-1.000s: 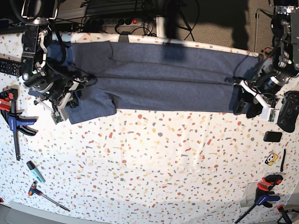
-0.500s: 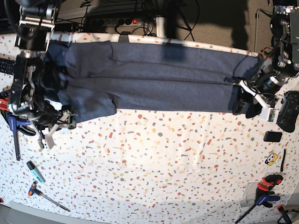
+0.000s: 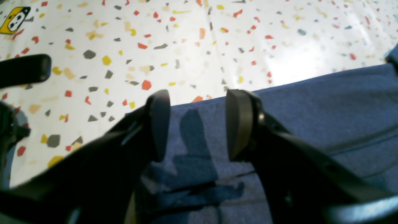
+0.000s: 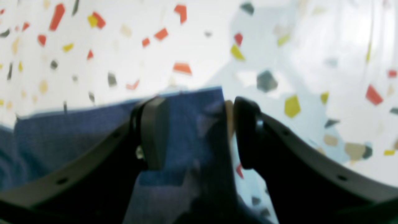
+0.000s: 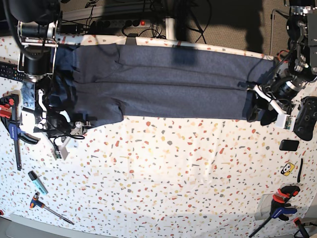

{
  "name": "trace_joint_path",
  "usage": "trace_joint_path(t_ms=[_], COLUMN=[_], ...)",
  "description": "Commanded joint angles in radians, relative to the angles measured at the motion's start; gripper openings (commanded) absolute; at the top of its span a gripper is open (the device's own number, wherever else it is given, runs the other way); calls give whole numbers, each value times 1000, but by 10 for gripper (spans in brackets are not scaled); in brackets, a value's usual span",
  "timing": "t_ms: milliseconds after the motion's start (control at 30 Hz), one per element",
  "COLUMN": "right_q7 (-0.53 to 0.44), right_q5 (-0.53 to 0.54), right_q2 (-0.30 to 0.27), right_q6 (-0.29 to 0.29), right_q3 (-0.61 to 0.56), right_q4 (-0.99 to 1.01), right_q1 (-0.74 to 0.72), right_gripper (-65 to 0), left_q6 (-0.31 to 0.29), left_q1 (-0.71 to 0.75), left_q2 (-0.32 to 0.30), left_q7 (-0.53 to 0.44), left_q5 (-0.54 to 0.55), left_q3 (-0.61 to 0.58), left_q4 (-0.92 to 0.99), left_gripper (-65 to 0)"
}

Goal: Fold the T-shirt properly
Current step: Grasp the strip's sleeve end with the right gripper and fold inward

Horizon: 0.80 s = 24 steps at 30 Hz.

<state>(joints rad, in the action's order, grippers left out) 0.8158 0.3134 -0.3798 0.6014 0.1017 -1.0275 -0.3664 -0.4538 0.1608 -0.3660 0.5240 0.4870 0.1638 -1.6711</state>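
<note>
The dark navy T-shirt (image 5: 168,79) lies folded into a long band across the back of the speckled table. My left gripper (image 5: 258,113) is at its right end. In the left wrist view it (image 3: 197,124) is open, well above the shirt's edge (image 3: 311,102), with nothing between the jaws. My right gripper (image 5: 72,130) is at the shirt's lower left sleeve corner. In the blurred right wrist view it (image 4: 199,133) has its fingers apart, with the blue cloth corner (image 4: 192,118) between them.
A blue and red clamp (image 5: 15,124), a teal marker (image 5: 37,181) and a T-handle tool (image 5: 44,206) lie at the left. A black controller (image 5: 307,116), a small black object (image 5: 289,145), a yellow sticker (image 5: 287,168) and another clamp (image 5: 280,206) are at the right.
My right arm has left the top of the sleeve, swung down and to the left off the cloth, then come back to the sleeve's lower corner. The left arm has not moved.
</note>
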Motion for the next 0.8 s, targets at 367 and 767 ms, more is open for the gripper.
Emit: trace_joint_path(t_ms=[367, 767], right_q7=[60, 32], right_q5=[1, 1], right_q2=[3, 3], right_q6=[-18, 58], right_q3=[-10, -10], right_q4=[-6, -248], right_q1=[-18, 46], right_gripper=[-610, -650], left_q6=[-5, -5], left_q1=[-11, -11], left_q2=[-14, -14], left_q7=[-27, -27], left_q5=[11, 10], left_q3=[7, 7], left_q4=[-16, -15], left_gripper=[-369, -369])
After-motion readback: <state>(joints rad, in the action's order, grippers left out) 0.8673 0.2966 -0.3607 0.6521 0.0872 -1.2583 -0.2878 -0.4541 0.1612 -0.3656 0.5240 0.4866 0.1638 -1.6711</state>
